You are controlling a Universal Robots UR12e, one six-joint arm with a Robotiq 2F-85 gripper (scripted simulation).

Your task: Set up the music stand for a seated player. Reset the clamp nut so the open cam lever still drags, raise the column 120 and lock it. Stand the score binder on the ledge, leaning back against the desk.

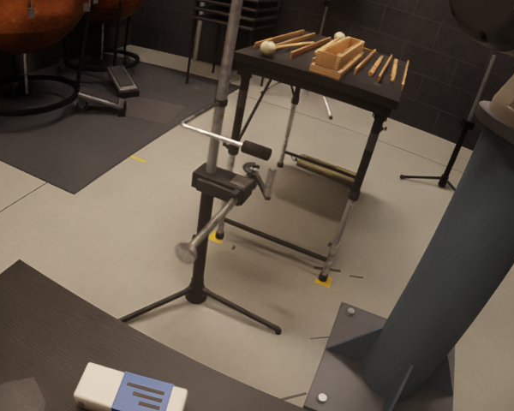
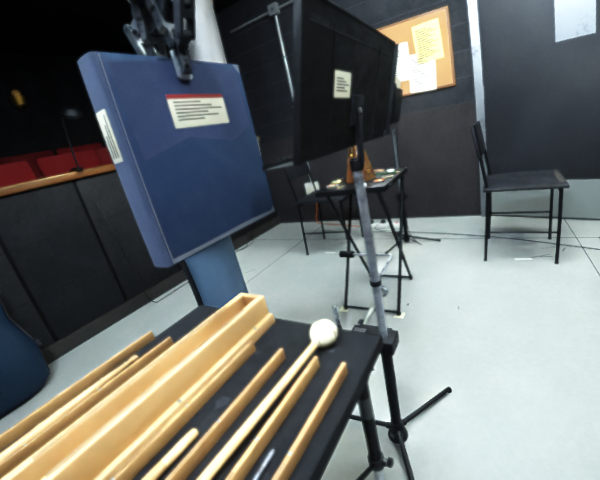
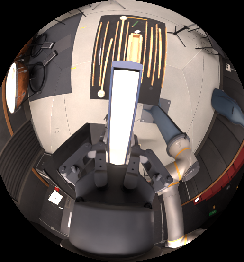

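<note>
The blue score binder hangs in the air above the percussion table, tilted, with its white label facing out. I hold it by its top edge in my closed gripper; from the wrist camera its white page edge runs straight down between my fingers. The music stand's black desk is up to the right of the binder, on a grey column. Lower on the column sits the black clamp block with its cam lever and a long bolt ending in a round nut.
The percussion table with wooden bars, mallets and a wooden box is directly below the binder. My arm's blue pedestal stands beside it. A chair and another small table stand further off.
</note>
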